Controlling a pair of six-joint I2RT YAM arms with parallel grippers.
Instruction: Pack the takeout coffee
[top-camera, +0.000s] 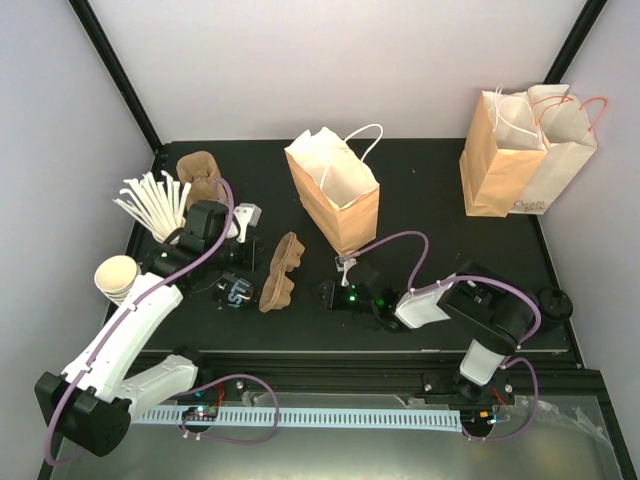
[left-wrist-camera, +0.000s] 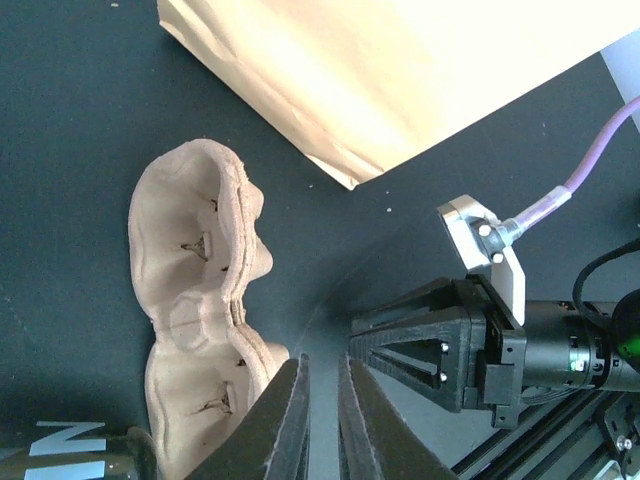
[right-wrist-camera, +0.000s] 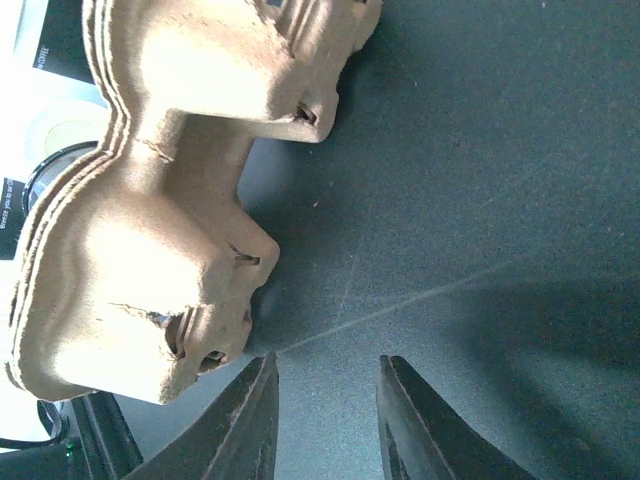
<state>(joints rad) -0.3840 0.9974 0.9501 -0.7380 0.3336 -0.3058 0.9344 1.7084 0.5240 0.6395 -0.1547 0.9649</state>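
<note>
Table (top-camera: 430, 210) | takeout coffee (top-camera: 237, 292) on side, heading unclear | left hand (left-wrist-camera: 322, 362) closed; right hand (right-wrist-camera: 328, 365) spread

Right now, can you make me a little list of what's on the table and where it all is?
middle bag: open, standing
second bag: back right, standing
pulp carrier: between the two grippers
printed coffee cup: just left of that carrier
left gripper: shut, empty, beside the carrier
right gripper: open, empty, near the carrier
lidless cups: stacked, far left
black disc: right table edge; lid or lidded cup, cannot tell
</note>
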